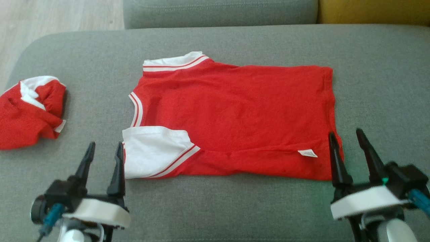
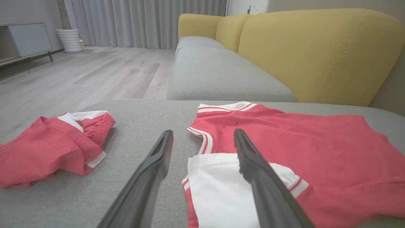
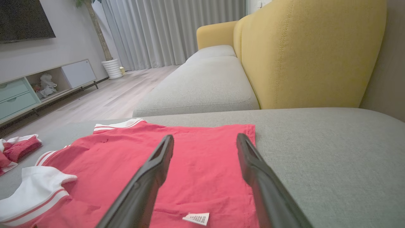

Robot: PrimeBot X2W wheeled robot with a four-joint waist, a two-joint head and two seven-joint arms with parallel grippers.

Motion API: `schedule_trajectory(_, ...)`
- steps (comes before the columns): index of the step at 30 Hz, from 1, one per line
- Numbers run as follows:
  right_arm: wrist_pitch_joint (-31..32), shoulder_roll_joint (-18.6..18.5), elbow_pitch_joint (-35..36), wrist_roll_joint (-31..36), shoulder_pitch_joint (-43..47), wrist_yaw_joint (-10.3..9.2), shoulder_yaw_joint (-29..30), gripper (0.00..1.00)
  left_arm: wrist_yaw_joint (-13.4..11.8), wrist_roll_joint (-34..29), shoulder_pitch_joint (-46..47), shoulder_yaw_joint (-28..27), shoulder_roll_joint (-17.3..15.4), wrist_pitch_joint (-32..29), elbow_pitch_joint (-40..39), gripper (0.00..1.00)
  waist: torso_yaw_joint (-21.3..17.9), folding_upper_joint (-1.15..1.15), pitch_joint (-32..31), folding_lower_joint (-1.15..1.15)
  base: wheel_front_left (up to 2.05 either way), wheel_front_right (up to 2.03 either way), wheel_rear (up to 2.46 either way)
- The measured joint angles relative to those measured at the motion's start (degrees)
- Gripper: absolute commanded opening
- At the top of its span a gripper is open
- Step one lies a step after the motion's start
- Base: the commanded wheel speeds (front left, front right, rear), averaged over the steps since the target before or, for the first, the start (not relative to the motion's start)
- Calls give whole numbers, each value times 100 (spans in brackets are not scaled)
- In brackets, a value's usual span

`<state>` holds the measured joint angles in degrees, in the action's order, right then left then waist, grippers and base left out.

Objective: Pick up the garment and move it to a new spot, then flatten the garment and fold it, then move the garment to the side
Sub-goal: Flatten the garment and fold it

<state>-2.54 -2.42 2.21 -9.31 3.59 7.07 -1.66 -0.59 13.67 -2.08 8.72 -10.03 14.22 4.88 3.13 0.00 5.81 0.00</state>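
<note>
Left gripper (image 1: 105,144), right gripper (image 1: 345,132) both spread, empty; pinch red T-shirt (image 1: 235,114) near edge at both ends, lift evenly.

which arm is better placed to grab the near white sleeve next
Left. The left fingers hang open right beside the white sleeve; the right fingers are over the red shirt's hem corner.

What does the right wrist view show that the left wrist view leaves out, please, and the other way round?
Right wrist view: the right gripper, open above the red shirt, plus the shirt's white label, a dark screen and teal drawers.
Left wrist view: the left gripper, open above the shirt's white sleeve.
Both: the red shirt, the crumpled red garment, the grey cushion, the yellow sofa back, the curtains and the white planter.
</note>
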Motion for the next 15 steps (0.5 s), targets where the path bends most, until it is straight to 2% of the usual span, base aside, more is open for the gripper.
schedule_trajectory(5,140,1,114,-24,353,0,67,100,-74,-60,-216,97,4,-3,-2,100,32,0,-118,0,0,0,0)
schedule_trajectory(15,207,2,163,-27,452,0,88,100,-101,-100,-263,160,-2,-58,19,100,18,0,-198,0,0,0,0)
